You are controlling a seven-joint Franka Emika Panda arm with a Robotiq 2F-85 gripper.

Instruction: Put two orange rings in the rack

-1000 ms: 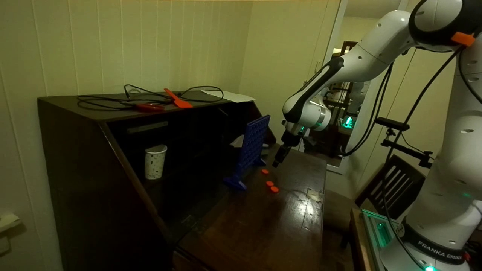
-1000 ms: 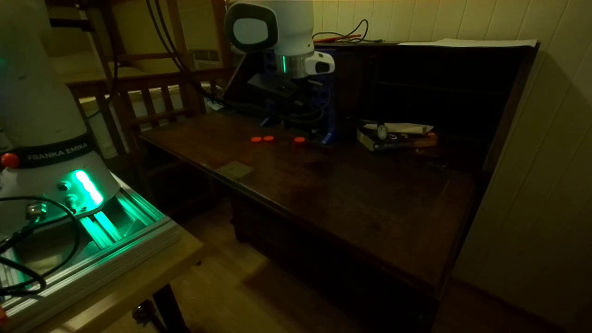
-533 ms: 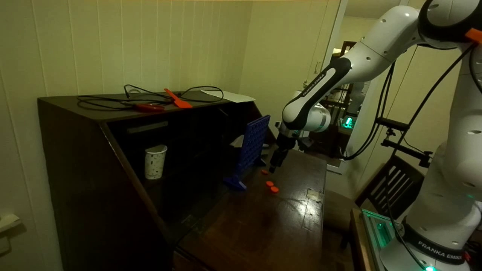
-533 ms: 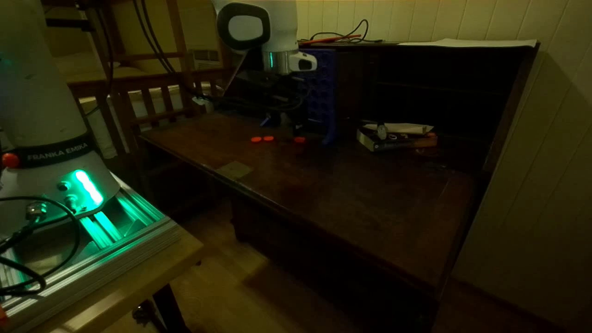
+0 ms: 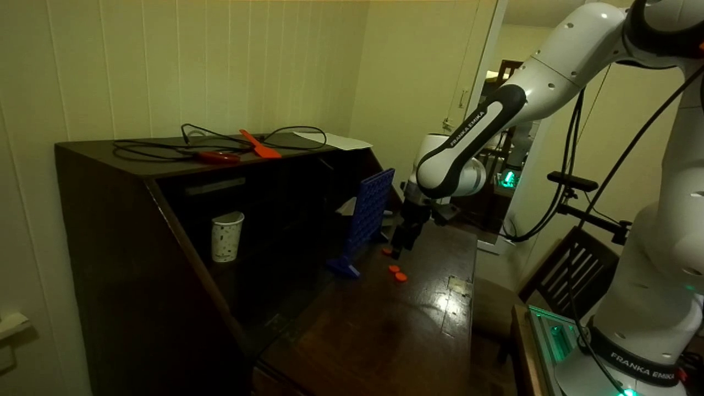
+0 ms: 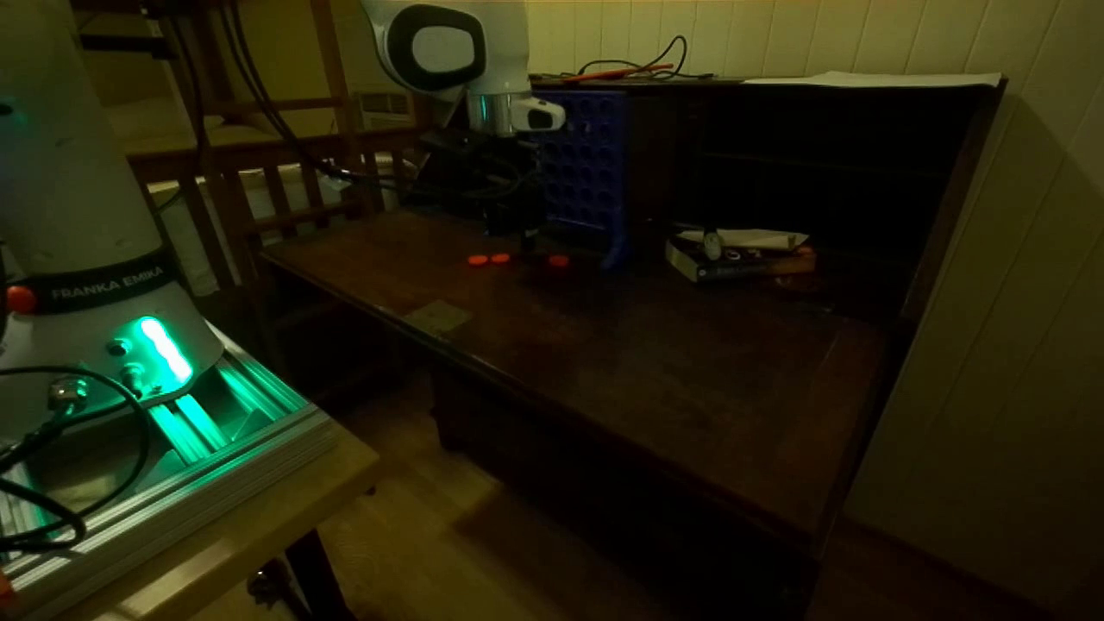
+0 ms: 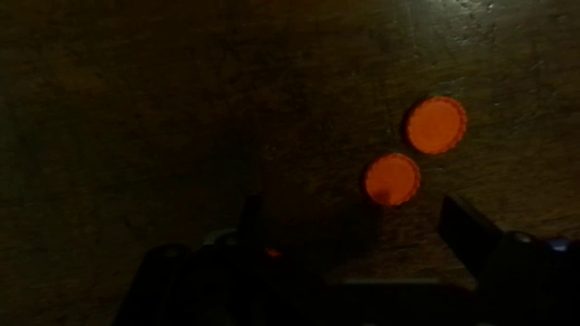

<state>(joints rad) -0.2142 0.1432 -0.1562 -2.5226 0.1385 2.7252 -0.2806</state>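
Three small orange rings lie flat on the desk in front of the rack; they look like solid discs with ridged edges. Two lie close together, one (image 5: pixel 401 277) beside another (image 5: pixel 394 269). The third ring (image 5: pixel 387 251) lies apart, partly behind my fingertip. The blue rack (image 5: pixel 369 212), an upright panel with round holes on feet, also shows in an exterior view (image 6: pixel 588 164). My gripper (image 7: pixel 350 208) is open and empty, low over the desk. In the wrist view the pair's nearer ring (image 7: pixel 392 179) is just ahead of the finger gap; an orange sliver (image 7: pixel 273 252) shows by the left finger.
The dark desk (image 5: pixel 357 341) has a raised shelf section behind the rack. A speckled paper cup (image 5: pixel 226 236) stands inside it. A book with papers (image 6: pixel 742 263) lies beside the rack. Cables and an orange-red tool (image 5: pixel 258 144) lie on top. A chair (image 5: pixel 572 269) stands beside the desk.
My gripper has moved level over the desk, closer to the rings. In an exterior view it has shifted left, uncovering more of the rack. The rings and rack have not moved.
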